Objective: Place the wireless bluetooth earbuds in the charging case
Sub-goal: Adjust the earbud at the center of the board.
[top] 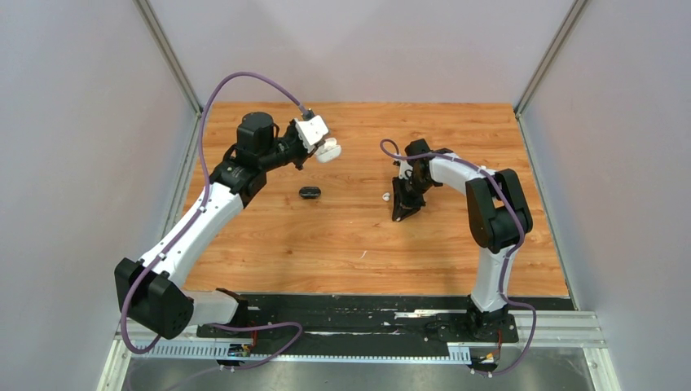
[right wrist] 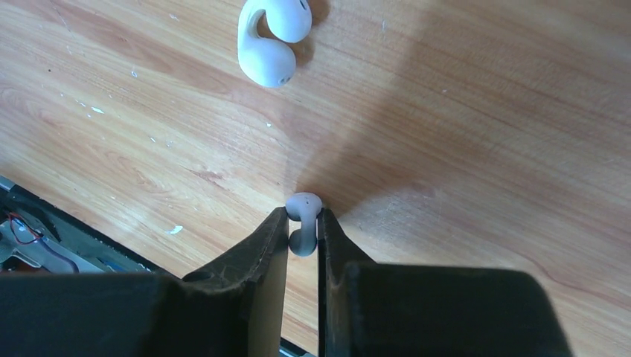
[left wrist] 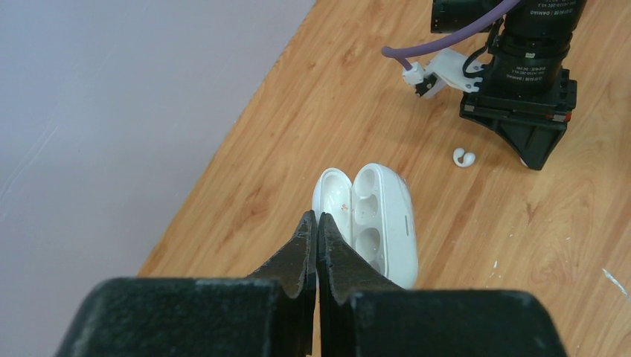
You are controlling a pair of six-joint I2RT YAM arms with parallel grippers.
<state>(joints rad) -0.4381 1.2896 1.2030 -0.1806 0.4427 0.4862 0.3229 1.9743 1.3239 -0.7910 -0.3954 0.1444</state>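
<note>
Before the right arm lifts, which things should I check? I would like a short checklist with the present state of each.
1. Grip of the right hand on the gripped earbud: ok, a finger touches it on each side.
2. Whether the gripped earbud is already off the table: no, it is still on the table.
3. Hold of the left hand on the white case: ok, it is shut on it.
4. Lid of the white case open, sockets free: ok, the sockets in view look empty.
5. The second white earbud clear of the right hand: ok, it lies apart on the table.
</note>
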